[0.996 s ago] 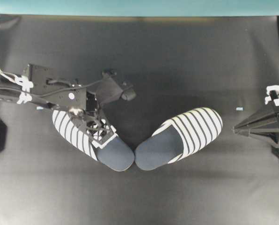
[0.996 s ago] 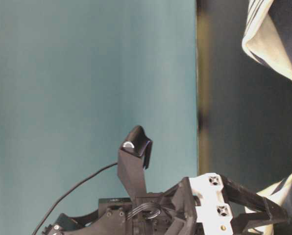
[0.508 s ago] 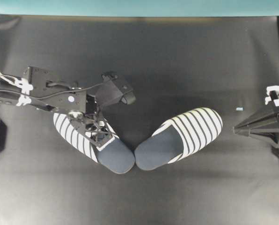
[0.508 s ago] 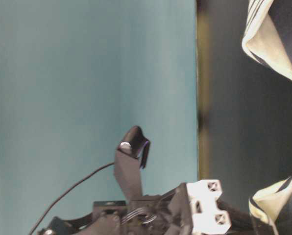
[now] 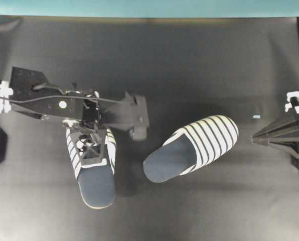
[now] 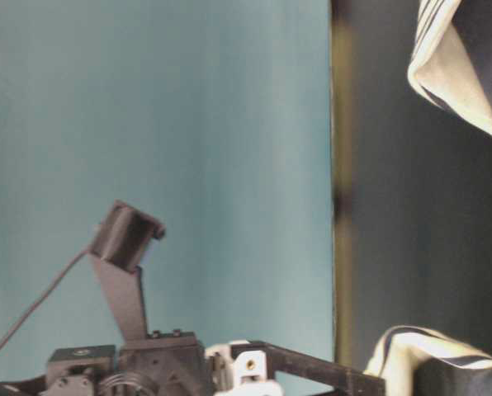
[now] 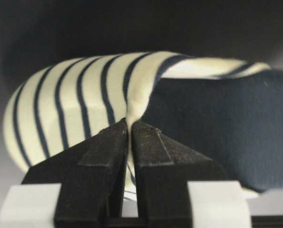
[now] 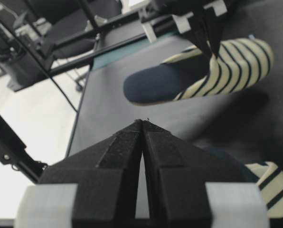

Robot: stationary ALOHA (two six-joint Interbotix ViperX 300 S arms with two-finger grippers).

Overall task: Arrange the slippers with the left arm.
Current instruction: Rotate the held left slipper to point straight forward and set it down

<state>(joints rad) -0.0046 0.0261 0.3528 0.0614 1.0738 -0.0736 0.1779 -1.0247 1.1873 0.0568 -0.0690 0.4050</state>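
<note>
Slipper [image 5: 96,173] pinched by left gripper [image 5: 91,150], mate [image 5: 192,147] apart

slippers: 2 (left one [image 5: 93,168], right one [image 5: 194,147]) | robot arms: 2 | small blue scrap [image 5: 256,116]: 1

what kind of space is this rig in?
Likely a robotics lab or office workspace: a black-covered table against a teal backdrop, two fixed arms, and office chairs on a bare floor behind. The left gripper pinches a striped slipper.
</note>
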